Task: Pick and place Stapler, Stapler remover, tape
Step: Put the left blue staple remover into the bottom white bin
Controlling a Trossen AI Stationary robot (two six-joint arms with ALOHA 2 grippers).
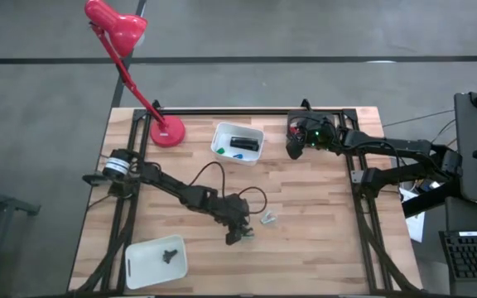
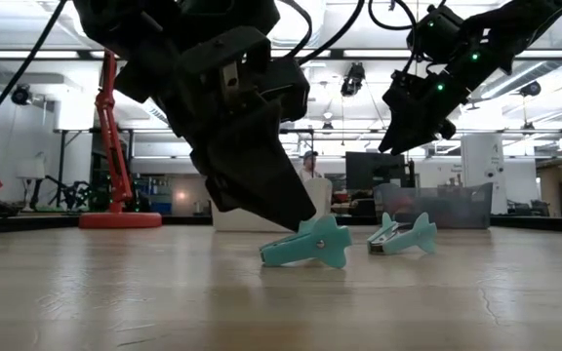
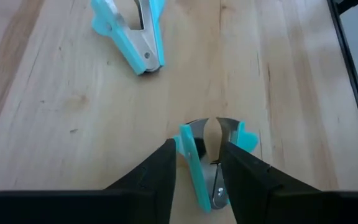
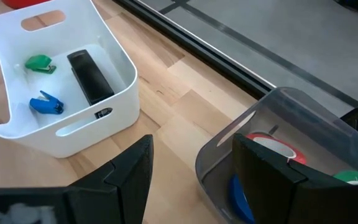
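Observation:
A teal stapler remover [image 3: 205, 177] lies on the table near the middle, between the fingers of my left gripper [image 3: 197, 149], which comes down on it [image 2: 308, 244]. A second teal remover [image 3: 135, 37] lies just beyond it [image 1: 268, 219]. The dark stapler [image 4: 91, 78] lies in the white bin [image 4: 120, 99] with a small green piece and a small blue piece. Red [image 4: 272, 146], blue [image 4: 241, 196] and green [image 4: 356, 177] tape rolls sit in a clear bin [image 4: 229, 143]; no pink roll shows. My right gripper [image 4: 194, 180] hangs open over that bin's edge. My left gripper has the teal stapler remover between its two open fingers, not yet gripped. The fingers slant down from above and lie along its length. The remover rests on the table.
A red desk lamp's base [image 1: 168, 131] stands at the far left of the table. A white tray [image 1: 143, 266] with a small dark item [image 1: 170, 254] sits at the near left corner. Bare wood lies between the removers and the bins.

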